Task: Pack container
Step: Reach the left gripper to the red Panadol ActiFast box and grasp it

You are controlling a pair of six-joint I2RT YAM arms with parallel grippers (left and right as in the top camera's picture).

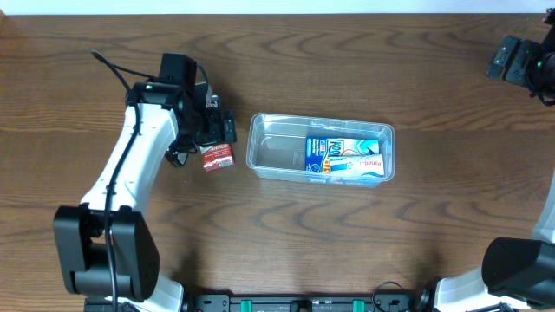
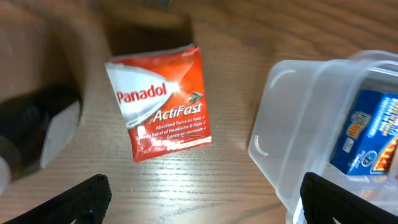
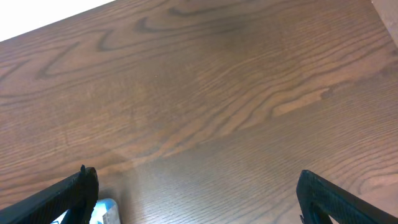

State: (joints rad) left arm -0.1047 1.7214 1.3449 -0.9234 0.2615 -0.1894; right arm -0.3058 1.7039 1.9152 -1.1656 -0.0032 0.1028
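Brown wood-grain bench (image 1: 416,234) carries the clear container (image 1: 276,154) at its middle, boxes (image 1: 342,158) lying inside; your left jaws hang spread wide and empty over the red Panadol packet (image 2: 163,102) just beside it, likely lined up for pickup; right jaws gape empty, parked well apart.

Left claw (image 2: 202,200) agape; right claw (image 3: 196,186) agape

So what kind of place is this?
Probably a robot lab workbench: a white robot arm over a wooden table, with a clear container and a red Panadol packet beside it.
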